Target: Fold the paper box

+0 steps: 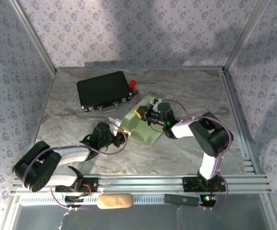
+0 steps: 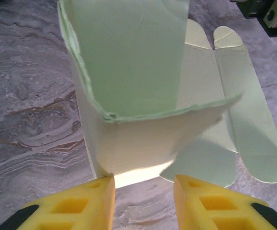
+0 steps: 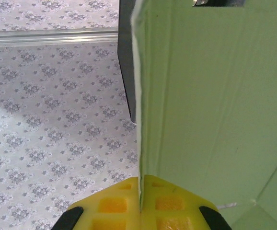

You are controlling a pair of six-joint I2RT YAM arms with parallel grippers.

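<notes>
The paper box (image 1: pixel 142 125) is pale green card, partly folded, standing up in the middle of the table. In the left wrist view its curved wall (image 2: pixel 133 62) rises just ahead of my fingers, and rounded flaps (image 2: pixel 253 139) lie flat to the right. My left gripper (image 2: pixel 144 179) is open at the box's near bottom edge; its left fingertip touches a corner and bare table shows in the gap. It sits at the box's left side (image 1: pixel 118 125). My right gripper (image 3: pixel 140 179) is shut on the thin upright edge of the card (image 3: pixel 201 96), at the box's far side (image 1: pixel 141 114).
A black case (image 1: pixel 104 89) with metal fittings lies behind the box at the back left, a small red piece (image 1: pixel 132 83) at its right end. The case's dark edge (image 3: pixel 126 62) stands just beyond the card. Patterned walls enclose the table. A beige pad (image 1: pixel 114 201) lies on the front rail.
</notes>
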